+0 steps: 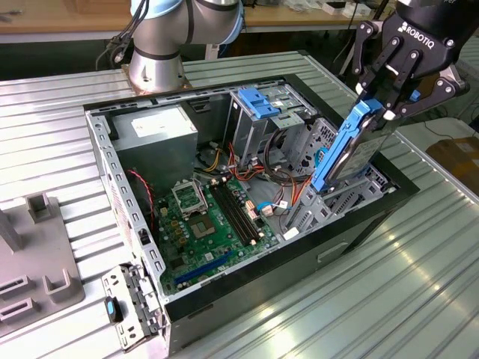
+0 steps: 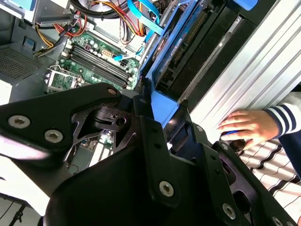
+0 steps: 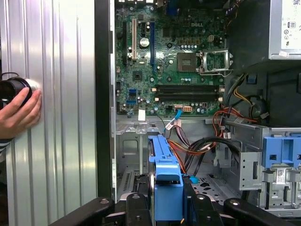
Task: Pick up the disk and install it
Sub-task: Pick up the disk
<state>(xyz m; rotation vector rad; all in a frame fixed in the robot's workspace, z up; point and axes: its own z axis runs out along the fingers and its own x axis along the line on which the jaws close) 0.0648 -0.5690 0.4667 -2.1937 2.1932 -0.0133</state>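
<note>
Ribbed metal table (image 1: pixel 419 299) carries the open computer case (image 1: pixel 103 161) lying on its side, so we get top-down access to the drive bay (image 1: pixel 352 199) at the exterior view's right. We see the gripper (image 1: pixel 379 108) with fingers pinched on the upper end of the disk (image 1: pixel 356 155), holding it on edge and tilted so its lower end meets that bay's mouth. It's a silver-grey slab framed by blue plastic rails; we can't make out a label.

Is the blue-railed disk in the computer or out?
Mostly out: the silver-grey metal disk with blue plastic rails tilts above the open black computer case, top pinched by the black tool.
</note>
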